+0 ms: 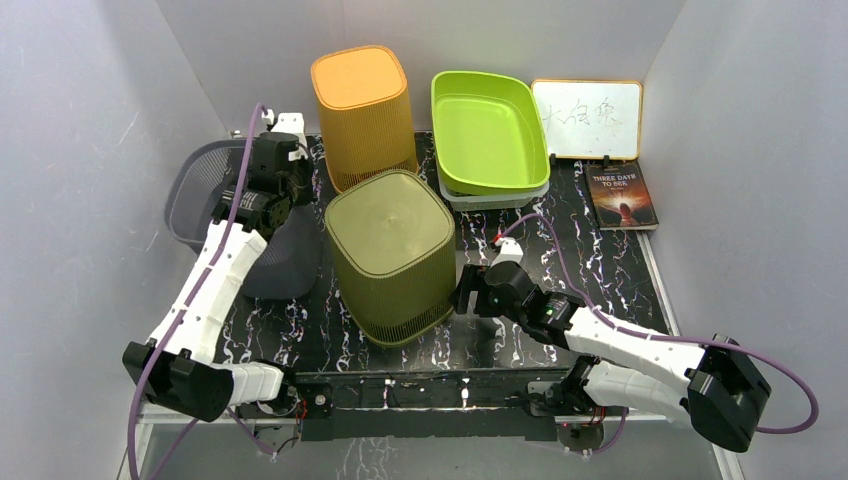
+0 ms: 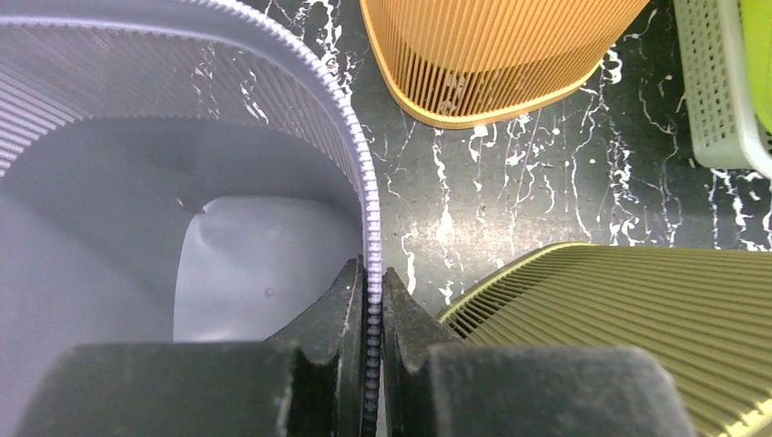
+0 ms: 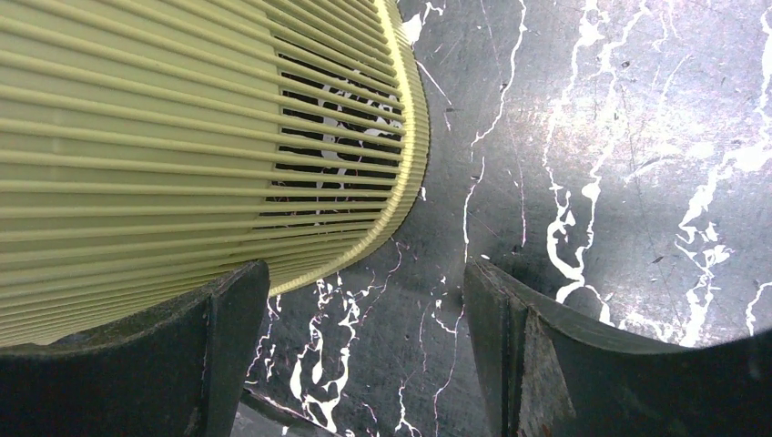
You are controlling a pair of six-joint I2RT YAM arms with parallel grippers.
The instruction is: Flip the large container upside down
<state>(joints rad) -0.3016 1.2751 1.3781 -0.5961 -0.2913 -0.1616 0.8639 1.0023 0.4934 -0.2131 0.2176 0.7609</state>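
Observation:
The large grey ribbed container [image 1: 195,195] lies tipped at the left of the table, its opening facing up and to the left. My left gripper [image 1: 296,188] is shut on its rim; in the left wrist view the beaded rim [image 2: 357,164] runs between the closed fingers of the gripper [image 2: 371,273]. My right gripper [image 1: 462,295] is open and empty, low beside the right bottom edge of an olive basket [image 1: 390,250]. In the right wrist view the gripper [image 3: 364,273] stands over bare table, with the left finger [image 3: 232,319] close to the olive basket [image 3: 182,137].
The olive basket [image 2: 637,319] stands upside down mid-table. An orange basket [image 1: 362,110] stands upside down behind it and shows in the left wrist view [image 2: 492,45]. A green tub [image 1: 490,130], a whiteboard [image 1: 587,118] and a book [image 1: 622,195] sit at back right.

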